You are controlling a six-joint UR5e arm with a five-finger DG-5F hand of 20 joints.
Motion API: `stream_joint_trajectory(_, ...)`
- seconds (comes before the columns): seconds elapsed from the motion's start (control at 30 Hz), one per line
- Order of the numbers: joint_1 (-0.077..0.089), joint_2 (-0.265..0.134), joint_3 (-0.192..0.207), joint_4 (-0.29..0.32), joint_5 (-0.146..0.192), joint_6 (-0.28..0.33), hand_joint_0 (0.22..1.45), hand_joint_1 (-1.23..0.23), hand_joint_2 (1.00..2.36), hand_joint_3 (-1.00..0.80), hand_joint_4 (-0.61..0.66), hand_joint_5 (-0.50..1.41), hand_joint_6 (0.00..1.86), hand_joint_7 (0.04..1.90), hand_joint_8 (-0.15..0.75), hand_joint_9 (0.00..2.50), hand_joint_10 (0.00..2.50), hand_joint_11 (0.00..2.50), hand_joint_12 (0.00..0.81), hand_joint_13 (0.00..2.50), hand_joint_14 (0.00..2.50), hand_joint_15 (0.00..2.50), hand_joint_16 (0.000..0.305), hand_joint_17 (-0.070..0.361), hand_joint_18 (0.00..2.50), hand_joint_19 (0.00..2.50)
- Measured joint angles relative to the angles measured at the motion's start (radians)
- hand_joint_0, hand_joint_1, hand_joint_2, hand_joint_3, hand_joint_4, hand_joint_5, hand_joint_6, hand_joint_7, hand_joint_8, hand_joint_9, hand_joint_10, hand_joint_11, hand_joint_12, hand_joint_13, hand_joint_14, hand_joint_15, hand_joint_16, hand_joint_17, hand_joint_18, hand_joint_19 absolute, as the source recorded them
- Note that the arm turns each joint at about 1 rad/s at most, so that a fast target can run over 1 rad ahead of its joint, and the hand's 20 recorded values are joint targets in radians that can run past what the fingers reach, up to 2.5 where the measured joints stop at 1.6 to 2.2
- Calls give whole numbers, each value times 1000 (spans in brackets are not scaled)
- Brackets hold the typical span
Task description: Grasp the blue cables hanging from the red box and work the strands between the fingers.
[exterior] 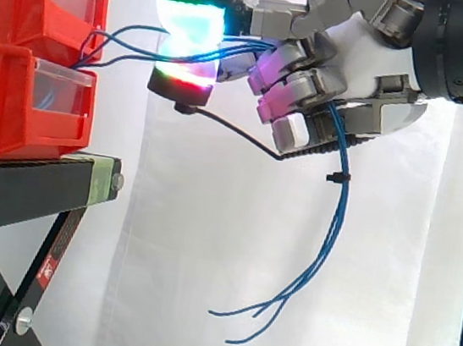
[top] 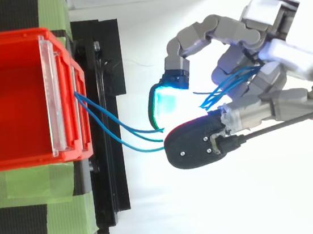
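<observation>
White curtain behind; black metal stand (exterior: 33,190) at left carries the work. Nearest, the grey robot hand (exterior: 358,53) reaches in from the right. Two glowing pads (exterior: 191,23) are pressed together on the thin blue cables (exterior: 341,206), and the other fingers are curled round the same strands. Cables leave the stacked red plastic bins (exterior: 15,102), cross the gap to the pinch and pass among the fingers; loose ends dangle below the palm. Judgement: grasp made, strands threaded. The working of the strands is left; progress cannot be told.
</observation>
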Motion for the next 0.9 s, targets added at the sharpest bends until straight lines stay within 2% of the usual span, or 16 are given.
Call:
stream_joint_trajectory(0.07, 0, 0, 0, 1, 0, -1, 954, -648, 1023, -316, 326, -90, 1030, 1204, 508, 1749, 2500, 2500, 556, 1850, 2500, 1780, 195, 146, 2296, 713)
stream_joint_trajectory(0.1, 0, 0, 0, 1, 0, -2, 946, -599, 1024, -287, 338, -36, 829, 1243, 508, 1749, 2500, 2500, 556, 1850, 2500, 1780, 195, 146, 2296, 713)
stream_joint_trajectory(0.13, 0, 0, 0, 2, 0, -2, 935, -544, 1023, -276, 337, 50, 525, 1328, 508, 1749, 2500, 2500, 556, 1850, 2500, 1780, 195, 146, 2296, 713)
stream_joint_trajectory(0.17, 0, 0, 0, 2, 0, -2, 937, -541, 1022, -280, 327, 65, 477, 1327, 508, 1749, 2500, 2500, 556, 1850, 2500, 1780, 195, 146, 2296, 713)
stream_joint_trajectory(0.2, 0, 0, -1, 3, 0, -2, 936, -520, 1023, -289, 326, 150, 184, 1409, 508, 1749, 2500, 2500, 556, 1850, 2500, 1780, 195, 146, 2296, 713)
stream_joint_trajectory(0.23, 0, 0, -1, 4, 0, -2, 931, -505, 1022, -325, 334, 203, 18, 1461, 508, 1749, 2500, 2500, 556, 1850, 2500, 1780, 195, 146, 2296, 713)
stream_joint_trajectory(0.3, 0, 0, -1, 6, 0, -3, 922, -510, 1022, -353, 327, 207, 2, 1455, 508, 1749, 2500, 2500, 556, 1850, 2500, 1780, 195, 146, 2296, 713)
stream_joint_trajectory(0.43, 1, 0, -1, 7, 2, -5, 918, -633, 1022, -331, 261, 191, 17, 1479, 508, 1749, 2500, 2500, 556, 1850, 2500, 1780, 195, 146, 2296, 713)
stream_joint_trajectory(0.57, 0, 0, -1, 8, 4, -7, 930, -669, 1021, -341, 236, 93, 227, 1386, 508, 1749, 2500, 2500, 556, 1850, 2500, 1780, 195, 146, 2296, 713)
stream_joint_trajectory(0.77, 0, 0, -1, 9, 5, -8, 923, -744, 1018, -523, 224, -30, 399, 1304, 508, 1749, 2500, 2500, 556, 1850, 2500, 1780, 195, 146, 2296, 713)
stream_joint_trajectory(0.87, 0, 0, -1, 10, 5, -8, 962, -765, 1021, -413, 216, -72, 455, 1272, 508, 1749, 2500, 2500, 556, 1850, 2500, 1780, 195, 146, 2296, 713)
stream_joint_trajectory(0.9, 0, 0, -1, 10, 5, -8, 956, -766, 1023, -402, 205, -78, 402, 1298, 508, 1749, 2500, 2500, 556, 1850, 2500, 1780, 195, 146, 2296, 713)
